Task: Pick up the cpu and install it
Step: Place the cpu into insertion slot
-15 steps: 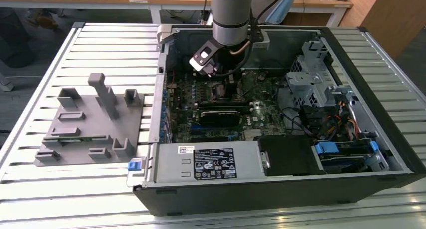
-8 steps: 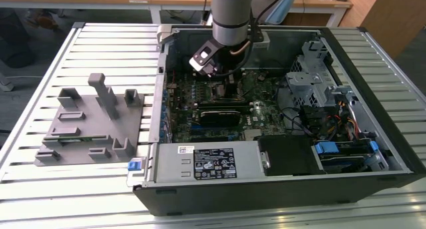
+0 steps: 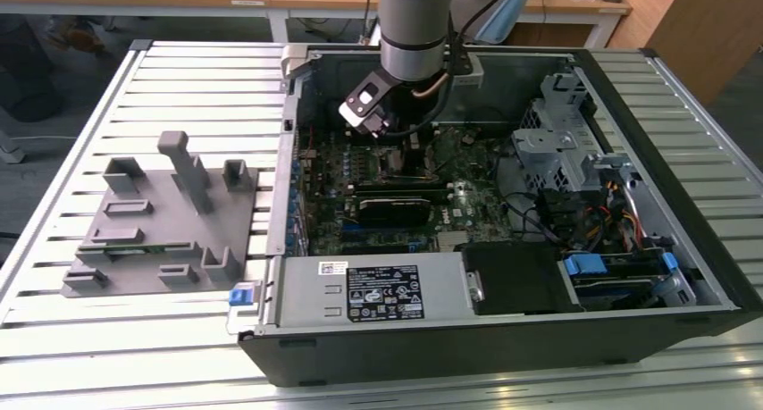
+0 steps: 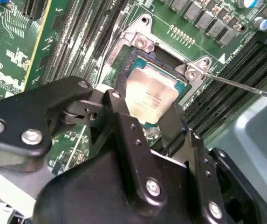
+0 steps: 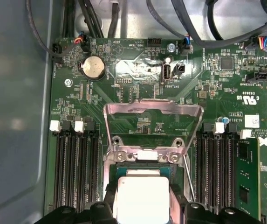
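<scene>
Now: fingers point(image 4: 124, 128) sit one against each of two opposite edges of the cpu point(image 4: 152, 95). In both wrist views they look to be pinching it, with no gap visible on either side. The gripper point(image 4: 147, 111) points down at the socket point(image 4: 165, 57).

Cpu position relative to the socket: directly over it, inside the outline of the frame, silvery top up. Its edges run parallel to the socket's sides, with no visible twist. It is a square part with no long axis, so alignment is a matter of edges and corners only. Whether it is fully seated or a touch above the contacts, I cannot tell. In the second wrist view its green rim looks about level with the socket's black rim.

Outward from the socket: the load plate point(image 5: 153, 108) stands open, clear of the cpu. A thin lever point(image 4: 238, 85) lies out to one side of the socket. Memory slots point(image 5: 77, 168) flank the socket on both sides.

Judgement: the relation that matters is cpu-to-socket registration, and it looks square. There is one arm only, so no question of which is nearer.
</scene>
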Robot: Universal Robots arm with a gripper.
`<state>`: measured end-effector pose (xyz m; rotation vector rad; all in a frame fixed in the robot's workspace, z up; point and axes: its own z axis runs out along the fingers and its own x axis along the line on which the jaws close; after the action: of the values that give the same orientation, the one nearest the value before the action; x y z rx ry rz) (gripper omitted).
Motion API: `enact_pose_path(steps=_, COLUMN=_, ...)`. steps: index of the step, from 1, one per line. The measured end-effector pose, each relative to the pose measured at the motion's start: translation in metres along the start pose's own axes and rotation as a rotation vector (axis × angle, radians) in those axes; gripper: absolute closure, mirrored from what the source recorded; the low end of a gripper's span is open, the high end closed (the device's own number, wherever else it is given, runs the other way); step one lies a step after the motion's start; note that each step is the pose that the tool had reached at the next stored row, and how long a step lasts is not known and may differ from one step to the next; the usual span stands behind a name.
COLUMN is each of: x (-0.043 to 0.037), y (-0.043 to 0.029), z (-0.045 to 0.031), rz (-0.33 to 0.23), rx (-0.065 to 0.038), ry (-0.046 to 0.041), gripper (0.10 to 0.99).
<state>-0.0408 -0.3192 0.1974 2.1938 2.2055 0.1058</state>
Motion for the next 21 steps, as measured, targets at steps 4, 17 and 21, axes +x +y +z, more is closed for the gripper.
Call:
enact_pose_path(steps=4, x=-0.0011, y=0.0, z=-0.0001, rz=0.003, rx=0.0, ry=-0.0004, gripper=0.557)
enact_pose_path(steps=17, x=-0.0026, y=-0.0002, z=0.0023, rz=0.012, rx=0.0, ry=-0.0013, gripper=0.557)
enact_pose_path(steps=21, x=-0.0026, y=-0.0002, z=0.0025, rz=0.012, rx=0.0, ry=-0.0011, gripper=0.557)
